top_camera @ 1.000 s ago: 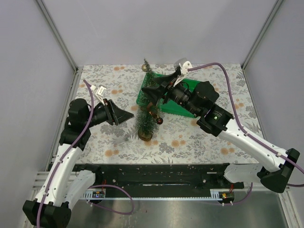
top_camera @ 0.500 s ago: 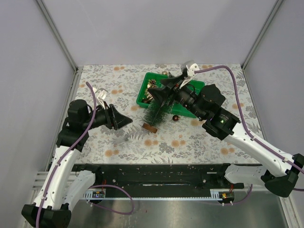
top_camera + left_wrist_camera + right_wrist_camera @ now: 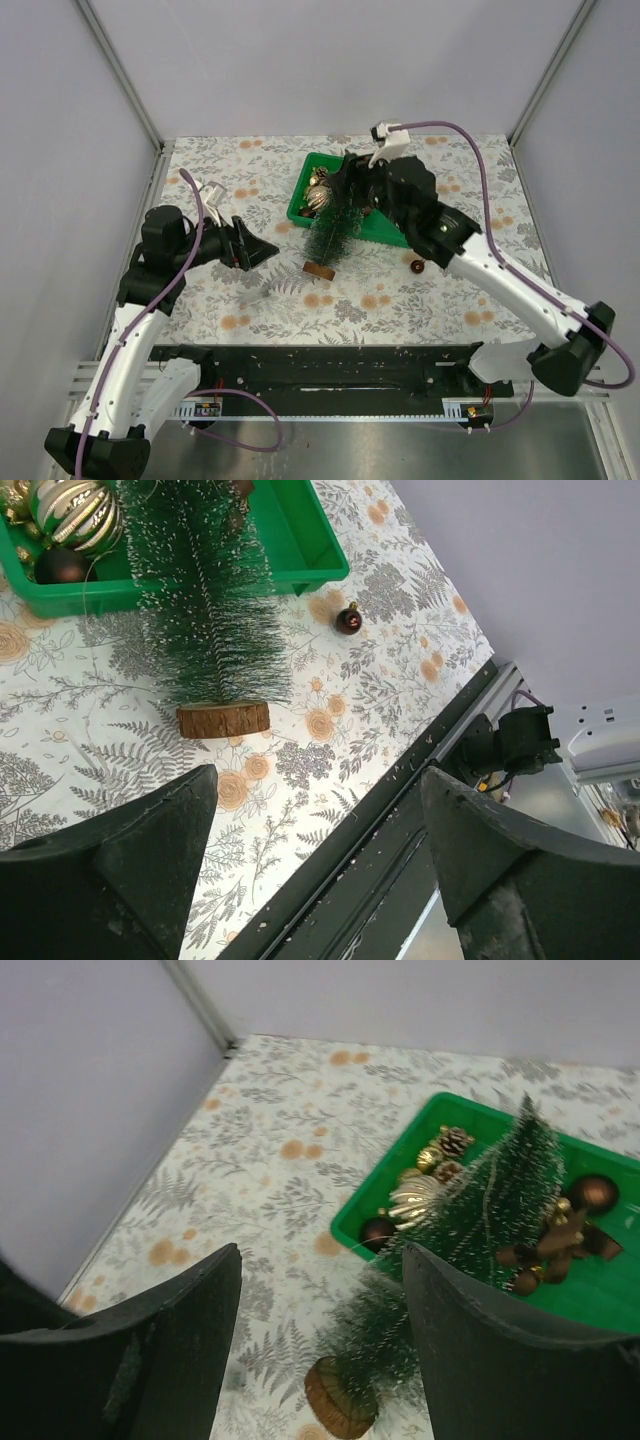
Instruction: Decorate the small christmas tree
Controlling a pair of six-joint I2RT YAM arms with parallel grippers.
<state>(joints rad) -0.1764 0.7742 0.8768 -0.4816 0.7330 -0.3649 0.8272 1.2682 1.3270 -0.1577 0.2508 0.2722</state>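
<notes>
The small christmas tree (image 3: 331, 228) is tipped over: its wooden disc base (image 3: 320, 270) is on the table and its top lies over the green tray (image 3: 385, 228). It also shows in the left wrist view (image 3: 205, 610) and the right wrist view (image 3: 480, 1220). My right gripper (image 3: 340, 185) hovers open and empty above the tree's top and the tray. My left gripper (image 3: 268, 249) is open and empty, left of the tree's base and apart from it. The tray holds gold and brown ornaments (image 3: 420, 1200).
A dark red ball (image 3: 418, 265) lies loose on the floral cloth right of the tree, also seen in the left wrist view (image 3: 348, 619). The black front rail (image 3: 320, 365) runs along the near edge. Grey walls close in the sides and back.
My right gripper has come down above the tree's top and the tray. The tree went from upright to tipped toward the tray. The red ball rolled right. The left arm barely moved.
</notes>
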